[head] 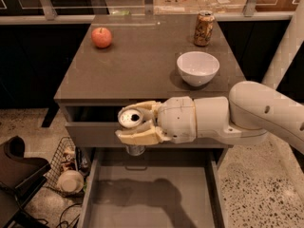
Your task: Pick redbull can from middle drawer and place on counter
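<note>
Camera view: found the gripper [135,122] clamped on the redbull can [128,118], 2 fingers pressed against its sides. Held it roughly upright above the open middle drawer [152,201], just in front of the counter [137,65] edge. Probably risked clipping that edge if raised too little, or dropping into the drawer on a loose grip. Farther in, risked nudging the white bowl [198,68].
</note>
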Motion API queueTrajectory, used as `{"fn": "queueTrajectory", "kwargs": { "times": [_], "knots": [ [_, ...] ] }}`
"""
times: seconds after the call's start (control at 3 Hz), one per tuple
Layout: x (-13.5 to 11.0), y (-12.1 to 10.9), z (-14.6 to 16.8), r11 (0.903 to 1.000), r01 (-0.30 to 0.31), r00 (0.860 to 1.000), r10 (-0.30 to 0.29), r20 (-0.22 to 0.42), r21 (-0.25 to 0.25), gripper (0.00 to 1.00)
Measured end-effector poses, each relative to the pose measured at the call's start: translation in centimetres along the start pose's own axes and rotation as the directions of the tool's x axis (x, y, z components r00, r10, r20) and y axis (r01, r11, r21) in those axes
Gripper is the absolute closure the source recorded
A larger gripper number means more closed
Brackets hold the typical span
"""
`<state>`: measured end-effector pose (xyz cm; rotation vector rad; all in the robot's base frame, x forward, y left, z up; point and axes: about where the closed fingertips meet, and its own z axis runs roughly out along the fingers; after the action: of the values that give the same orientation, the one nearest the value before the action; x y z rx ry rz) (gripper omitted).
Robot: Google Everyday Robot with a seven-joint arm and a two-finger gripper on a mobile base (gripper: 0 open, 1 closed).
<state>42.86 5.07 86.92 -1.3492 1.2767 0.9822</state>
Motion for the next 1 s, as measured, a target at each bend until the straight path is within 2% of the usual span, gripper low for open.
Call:
{"fn": "queueTrajectory", "kwargs": {
  "times": [0.33, 0.67, 1.0],
  "knots": [
    [-2.4, -2.2, 0.1, 0.9996, -0.026, 1.0, 0.027, -0.014, 0.014, 1.0],
    [-4.9, -5.7, 0.1, 0.9977, -0.066, 0.998, 0.066, -0.015, 0.014, 1.0],
    [-6.4, -10.0, 0.3, 0.9955, -0.095, 0.996, 0.095, -0.001, 0.011, 1.0]
  ]
}}
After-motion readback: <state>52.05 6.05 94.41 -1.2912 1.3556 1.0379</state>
